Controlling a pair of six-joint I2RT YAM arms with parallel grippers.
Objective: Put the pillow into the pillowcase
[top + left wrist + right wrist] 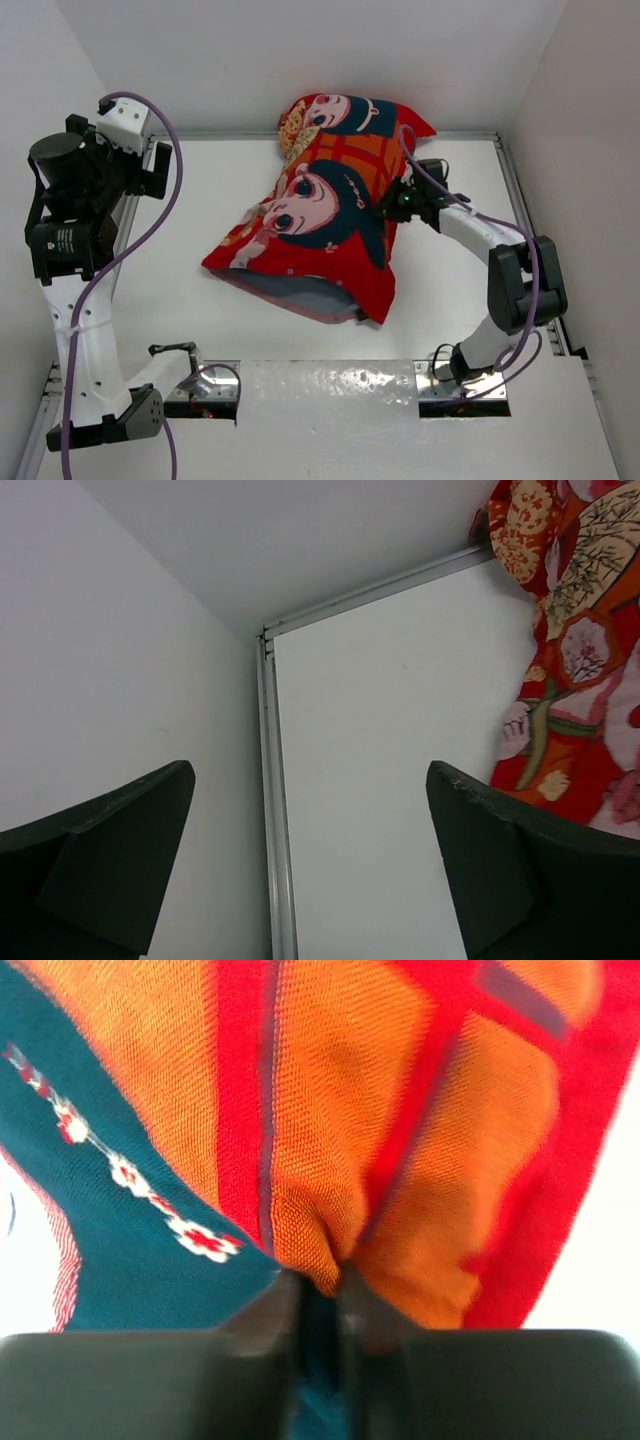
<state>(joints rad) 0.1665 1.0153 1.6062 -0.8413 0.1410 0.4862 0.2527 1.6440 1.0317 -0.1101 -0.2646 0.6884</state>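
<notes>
at tabletop (pixel 200 190) centre, bulging pillowcase (pixel 330 215); pillow unseen, probably inside. right gripper (pixel 390 203) clamps its 3 o'clock edge; left gripper (pixel 310 780) splayed, empty, 9 o'clock. thin pinch may slip under pull.

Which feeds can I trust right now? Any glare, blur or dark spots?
Top external: even light and sharp, with glare only on the shiny strip between the bases and a soft shadow under the pillowcase. Left wrist: clear, though the open left gripper reads dark. Right wrist: too close; the right gripper pinching the fabric is blurred, and the cloth's upper right smears.
</notes>
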